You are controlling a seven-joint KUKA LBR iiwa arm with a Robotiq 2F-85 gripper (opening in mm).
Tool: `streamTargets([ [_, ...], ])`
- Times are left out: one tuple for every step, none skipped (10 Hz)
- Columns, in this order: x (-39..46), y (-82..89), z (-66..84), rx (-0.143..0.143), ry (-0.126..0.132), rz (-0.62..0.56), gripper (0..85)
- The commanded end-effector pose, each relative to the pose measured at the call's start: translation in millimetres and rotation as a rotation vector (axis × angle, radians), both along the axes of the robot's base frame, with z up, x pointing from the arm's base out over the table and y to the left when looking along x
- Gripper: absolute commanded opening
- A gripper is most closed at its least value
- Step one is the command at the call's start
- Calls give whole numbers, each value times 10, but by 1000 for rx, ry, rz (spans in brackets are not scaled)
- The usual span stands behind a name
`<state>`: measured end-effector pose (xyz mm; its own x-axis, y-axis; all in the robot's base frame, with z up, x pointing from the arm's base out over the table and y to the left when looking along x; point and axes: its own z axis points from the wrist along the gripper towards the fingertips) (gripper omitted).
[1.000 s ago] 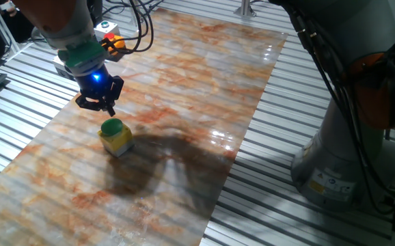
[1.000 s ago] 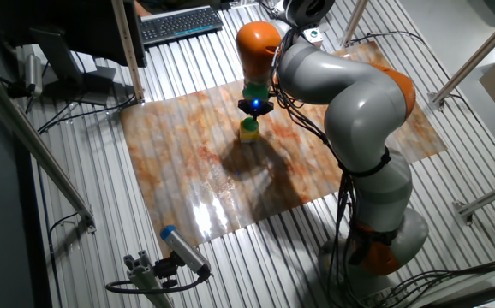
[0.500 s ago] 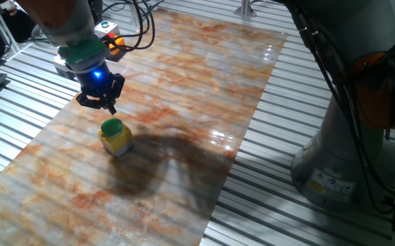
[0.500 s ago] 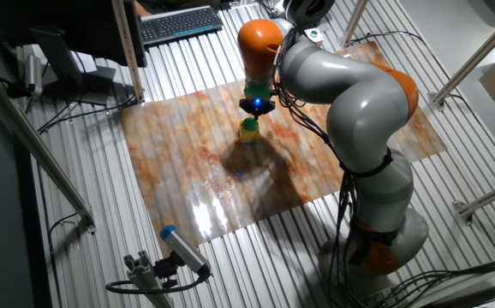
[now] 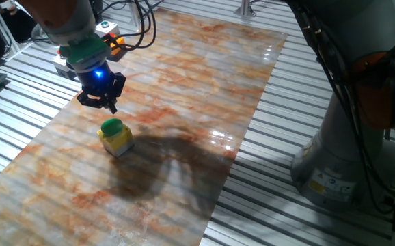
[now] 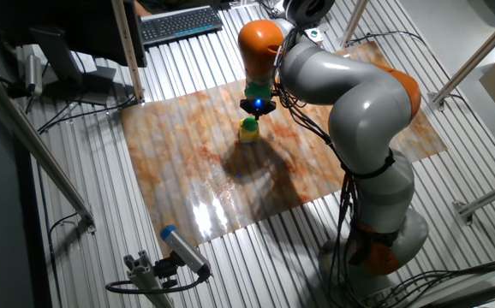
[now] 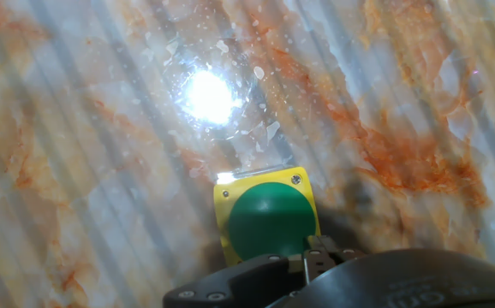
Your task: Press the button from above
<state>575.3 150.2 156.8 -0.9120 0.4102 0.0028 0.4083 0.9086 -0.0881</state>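
The button (image 5: 112, 127) is a green dome on a small yellow square box (image 5: 119, 143), standing on the marbled board (image 5: 197, 75). My gripper (image 5: 108, 106) hangs a short way above it and slightly behind it, with a blue light lit on the hand. In the other fixed view the gripper (image 6: 257, 110) sits just over the button (image 6: 249, 125). In the hand view the green dome (image 7: 271, 219) lies right under the fingertips (image 7: 319, 251), which are closed together with no gap. The gripper does not touch the button.
An orange box with a red button (image 5: 115, 42) and a grey box (image 5: 104, 28) sit with cables at the board's far left corner. The robot's base (image 5: 341, 157) stands to the right on the ribbed metal table. A keyboard (image 6: 181, 23) lies beyond the board.
The gripper has risen slightly and drifted a little away from the button. The button and its box have not moved.
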Motion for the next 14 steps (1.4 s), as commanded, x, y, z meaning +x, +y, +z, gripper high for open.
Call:
streamTargets([
  [1,0,1,0,-1,0,0],
  [2,-1,2,0,-1,0,0],
  [0,-1,5,1,-2,0,0],
  [2,-4,9,6,-2,0,0],
  [3,-8,13,6,-2,0,0],
  [0,-10,19,8,-1,0,0],
  [-10,-12,31,6,-1,0,0],
  [-23,-22,58,3,-2,1,0],
  [-25,-43,93,19,0,3,0],
  [-27,-57,117,23,2,4,0],
  [-20,-69,134,20,3,6,0],
  [-14,-90,159,16,6,10,0],
  [-9,-128,204,16,9,17,0],
  [-6,-168,243,17,13,26,0],
])
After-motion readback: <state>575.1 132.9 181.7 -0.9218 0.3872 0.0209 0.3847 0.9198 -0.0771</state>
